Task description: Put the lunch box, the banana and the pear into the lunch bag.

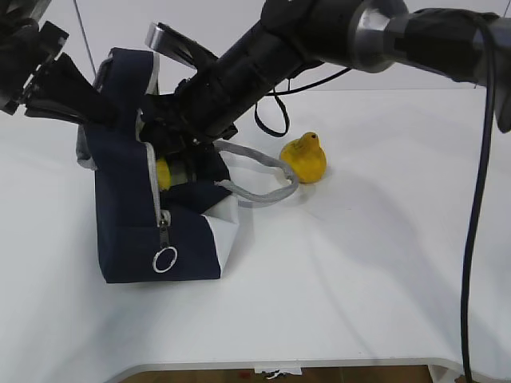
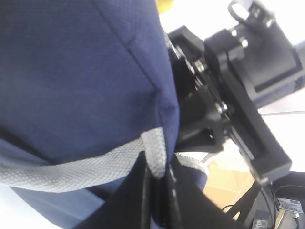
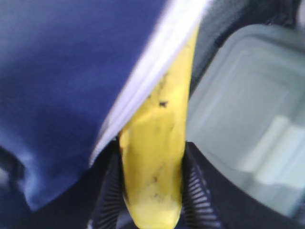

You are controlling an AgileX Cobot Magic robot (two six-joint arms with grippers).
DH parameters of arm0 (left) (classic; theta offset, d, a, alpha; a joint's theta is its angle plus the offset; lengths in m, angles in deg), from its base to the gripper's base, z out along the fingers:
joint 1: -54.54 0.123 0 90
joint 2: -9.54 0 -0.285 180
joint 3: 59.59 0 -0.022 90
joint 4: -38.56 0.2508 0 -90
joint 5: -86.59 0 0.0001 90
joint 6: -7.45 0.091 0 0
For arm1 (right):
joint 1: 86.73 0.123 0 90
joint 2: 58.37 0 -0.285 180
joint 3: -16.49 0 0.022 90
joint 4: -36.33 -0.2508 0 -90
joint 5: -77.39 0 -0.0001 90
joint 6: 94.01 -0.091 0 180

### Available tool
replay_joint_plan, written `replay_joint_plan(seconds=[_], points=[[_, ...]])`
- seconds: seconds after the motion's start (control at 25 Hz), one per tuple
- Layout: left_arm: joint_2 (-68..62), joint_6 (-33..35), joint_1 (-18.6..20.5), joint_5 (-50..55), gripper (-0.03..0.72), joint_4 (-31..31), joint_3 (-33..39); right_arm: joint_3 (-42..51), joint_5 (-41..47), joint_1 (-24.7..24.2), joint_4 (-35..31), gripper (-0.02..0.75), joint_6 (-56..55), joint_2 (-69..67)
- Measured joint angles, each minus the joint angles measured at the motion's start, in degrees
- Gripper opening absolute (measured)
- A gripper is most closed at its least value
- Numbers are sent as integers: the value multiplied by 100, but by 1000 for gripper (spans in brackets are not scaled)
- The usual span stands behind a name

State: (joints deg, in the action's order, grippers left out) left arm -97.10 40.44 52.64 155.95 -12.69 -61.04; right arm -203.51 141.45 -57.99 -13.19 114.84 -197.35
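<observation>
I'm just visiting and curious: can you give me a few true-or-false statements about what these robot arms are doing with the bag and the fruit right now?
1. The right gripper holds the banana. True.
2. The pear is inside the lunch bag. False: it sits on the table beside the bag.
3. The left gripper pinches the bag's grey-trimmed rim. True.
4. The lunch box lies on the table. False: it is already inside the bag.

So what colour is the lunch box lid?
Pale sage green lid, clearest in the right wrist view.
</observation>
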Motion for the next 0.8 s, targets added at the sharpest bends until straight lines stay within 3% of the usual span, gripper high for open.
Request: replay_joint_plan(seconds=[0.4,0.48,0.64,0.8], points=[[0,0,0,-15,4,-11,0,-41,-275,36,-396,290,130,-69],[0,0,0,-15,4,-11,0,-41,-256,46,-421,342,130,-69],[11,0,0,32,4,-9,0,-41,-251,46,-261,589,104,-69],[11,0,0,34,4,-9,0,-41,12,23,-139,626,95,-69]])
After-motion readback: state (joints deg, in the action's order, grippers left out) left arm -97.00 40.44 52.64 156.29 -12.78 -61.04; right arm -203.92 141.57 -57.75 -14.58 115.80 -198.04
